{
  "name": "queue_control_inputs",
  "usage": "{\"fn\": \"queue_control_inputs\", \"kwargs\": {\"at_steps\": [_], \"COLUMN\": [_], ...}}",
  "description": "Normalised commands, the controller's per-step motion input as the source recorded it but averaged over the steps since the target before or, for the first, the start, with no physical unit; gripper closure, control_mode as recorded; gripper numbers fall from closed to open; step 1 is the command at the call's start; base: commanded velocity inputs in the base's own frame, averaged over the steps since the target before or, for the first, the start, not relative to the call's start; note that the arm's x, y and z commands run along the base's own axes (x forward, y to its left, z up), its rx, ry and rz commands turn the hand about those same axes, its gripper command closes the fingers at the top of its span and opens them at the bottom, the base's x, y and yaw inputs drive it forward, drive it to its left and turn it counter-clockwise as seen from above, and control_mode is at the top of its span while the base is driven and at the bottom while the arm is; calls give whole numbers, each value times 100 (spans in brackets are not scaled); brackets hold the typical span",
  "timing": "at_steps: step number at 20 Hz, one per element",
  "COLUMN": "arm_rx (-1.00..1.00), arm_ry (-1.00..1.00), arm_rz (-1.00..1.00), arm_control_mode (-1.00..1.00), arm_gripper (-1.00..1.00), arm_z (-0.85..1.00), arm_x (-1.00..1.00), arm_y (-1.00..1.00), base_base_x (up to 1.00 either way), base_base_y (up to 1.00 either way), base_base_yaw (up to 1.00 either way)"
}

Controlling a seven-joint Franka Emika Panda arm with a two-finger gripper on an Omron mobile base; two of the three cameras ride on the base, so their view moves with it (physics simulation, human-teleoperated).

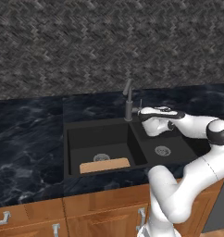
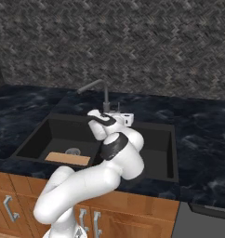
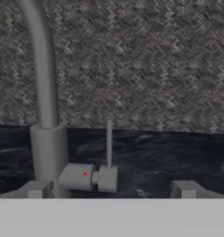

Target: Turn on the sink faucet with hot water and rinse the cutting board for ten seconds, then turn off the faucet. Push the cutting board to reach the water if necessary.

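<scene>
I am looking first at the near edge of the sink (image 1: pixel 72 152): the cutting board (image 1: pixel 104 165) is lying flat on the floor of the larger basin, against the front wall, just in front of the round drain (image 1: pixel 101 157). No water is running that I can see.

Further back, I am holding the gripper (image 3: pixel 111 190) just short of the sink faucet (image 1: pixel 128 102), fingers spread wide and pinching nothing. In the hand view the two fingertips (image 3: pixel 37 189) are straddling the handle block beside the post, with the thin side lever (image 3: pixel 108 143) standing upright between them, slightly nearer the left one. In the left base view the hand seems to be touching the post, though I cannot tell contact from that angle.

Risks I am noting:
- Pushing the lever the wrong way would give cold water, or none.
- A finger catching the post instead of the lever would stall the push.
- The spout is angling over the larger basin, but the board is sitting well forward of it, so the stream may miss and I may need to push the board back.
</scene>
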Motion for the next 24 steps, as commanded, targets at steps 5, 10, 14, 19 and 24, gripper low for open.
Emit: {"fn": "queue_control_inputs", "kwargs": {"at_steps": [5,10,14,19,24], "arm_rx": [0,0,0,0,0], "arm_ry": [0,0,0,0,0], "arm_rz": [0,0,0,0,0], "arm_control_mode": [-100,-100,-100,-100,-100], "arm_gripper": [-100,-100,-100,-100,-100], "arm_z": [0,0,0,0,0], "arm_x": [7,12,15,18,18], "arm_y": [0,0,0,0,0], "base_base_x": [0,0,0,0,0], "base_base_y": [0,0,0,0,0], "base_base_yaw": [0,0,0,0,0]}}
